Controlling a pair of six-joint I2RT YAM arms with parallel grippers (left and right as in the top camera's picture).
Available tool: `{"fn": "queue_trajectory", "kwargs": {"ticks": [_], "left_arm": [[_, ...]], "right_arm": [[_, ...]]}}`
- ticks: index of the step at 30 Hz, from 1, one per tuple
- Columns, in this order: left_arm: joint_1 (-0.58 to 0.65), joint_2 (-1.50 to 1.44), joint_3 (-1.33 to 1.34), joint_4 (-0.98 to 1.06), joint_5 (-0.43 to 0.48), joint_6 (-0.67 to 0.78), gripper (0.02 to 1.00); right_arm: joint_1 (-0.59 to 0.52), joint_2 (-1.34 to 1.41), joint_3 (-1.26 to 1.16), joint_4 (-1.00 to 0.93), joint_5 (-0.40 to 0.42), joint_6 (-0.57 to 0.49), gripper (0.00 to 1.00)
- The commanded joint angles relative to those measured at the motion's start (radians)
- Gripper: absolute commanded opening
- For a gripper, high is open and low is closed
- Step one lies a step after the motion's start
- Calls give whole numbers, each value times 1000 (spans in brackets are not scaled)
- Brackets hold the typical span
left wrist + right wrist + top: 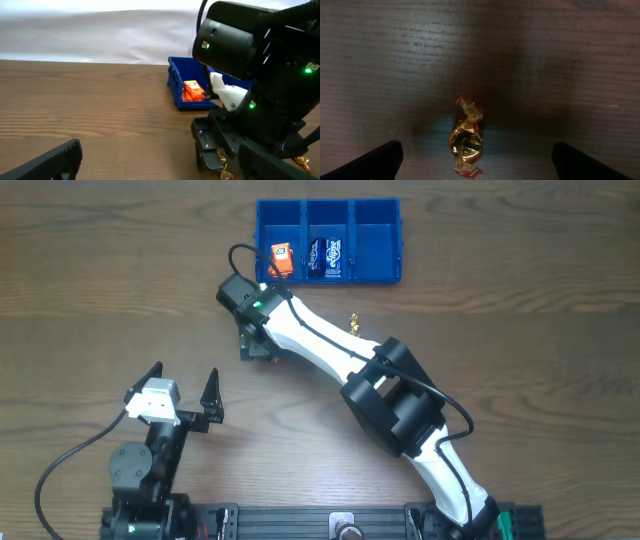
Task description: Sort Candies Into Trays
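- The blue tray (375, 279) sits on the wooden table (520, 380) toward its far edge, opposite the arms' bases, with three compartments side by side.
- An orange candy (281, 260) lies in the tray's left compartment, against the near wall. A dark blue candy (328, 255) lies in the middle compartment.
- The right arm stands at the near right corner and stretches across the middle of the table. The right gripper (256, 350) is down low over the wood, just short of the tray's near left corner.
- From its wrist camera, a gold candy (466, 142) lies on the table between its fingers (375, 160). The jaws are spread wide and released, and neither finger touches the wrapper.
- A second gold candy (354, 323) lies on the table just beside the right arm's white link, between the arm and the tray's near edge.
- The left gripper (182, 383) hangs near the near left corner of the table, well apart from the tray and every candy. Its fingers are splayed and it grasps nothing.
- The left wrist camera looks across the table, with the right gripper close in front and the orange candy behind it in the tray's end compartment.
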Motion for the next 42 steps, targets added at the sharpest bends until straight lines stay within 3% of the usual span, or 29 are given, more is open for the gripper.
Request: {"fn": "queue_trajectory", "kwargs": {"ticks": [1, 17, 21, 38, 42], "left_arm": [[-3, -6, -21, -32, 19, 3, 998], [-3, -6, -21, -32, 19, 3, 998], [-3, -6, -21, -32, 19, 3, 998], [-3, -6, -21, -32, 19, 3, 998], [-3, -6, -21, -32, 19, 3, 998]], "right_arm": [[-9, 17, -6, -2, 21, 48, 969], [-9, 24, -25, 5, 28, 52, 869], [-8, 27, -25, 16, 28, 52, 787], [7, 40, -25, 45, 50, 47, 625], [11, 40, -25, 52, 50, 40, 417]]}}
